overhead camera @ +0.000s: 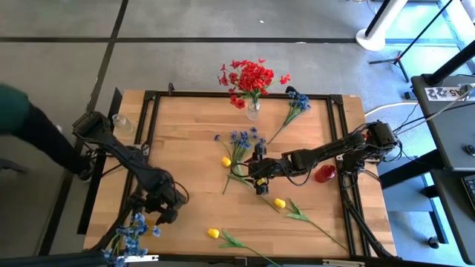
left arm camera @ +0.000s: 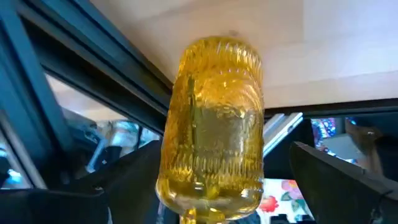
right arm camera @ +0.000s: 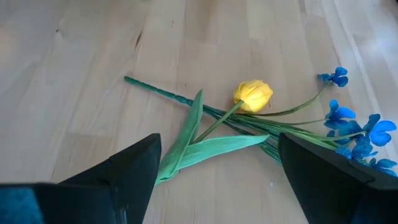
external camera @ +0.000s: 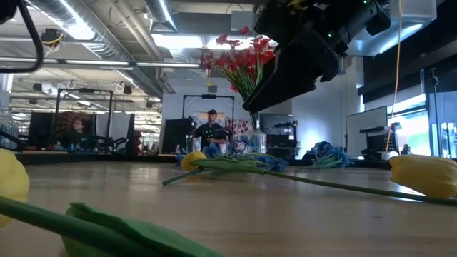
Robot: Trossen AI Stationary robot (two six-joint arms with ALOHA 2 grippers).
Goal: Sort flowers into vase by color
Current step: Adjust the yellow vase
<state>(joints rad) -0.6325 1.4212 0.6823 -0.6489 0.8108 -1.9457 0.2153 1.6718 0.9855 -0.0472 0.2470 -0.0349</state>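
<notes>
My left gripper [overhead camera: 154,210] is open near the table's near-left corner. Its fingers [left arm camera: 127,180] stand on either side of a ribbed yellow glass vase [left arm camera: 214,124] with a gap only on the right side. A blue bunch [overhead camera: 130,237] shows just beyond it; whether it stands in that vase I cannot tell. My right gripper [right arm camera: 214,180] is open and empty, hovering at mid-table [overhead camera: 260,178] above a yellow tulip [right arm camera: 253,95] whose stem crosses a lying blue bunch [right arm camera: 357,134]. Red blooms [overhead camera: 251,78] stand in a clear vase [overhead camera: 253,111] at the far edge.
Another blue bunch [overhead camera: 297,104] lies near the far edge. Two more yellow tulips [overhead camera: 279,202] [overhead camera: 214,233] lie near the near edge. A red vessel [overhead camera: 324,174] stands at the right and a clear glass [overhead camera: 122,122] at the far left. A person's sleeve [overhead camera: 15,111] shows beyond the left edge.
</notes>
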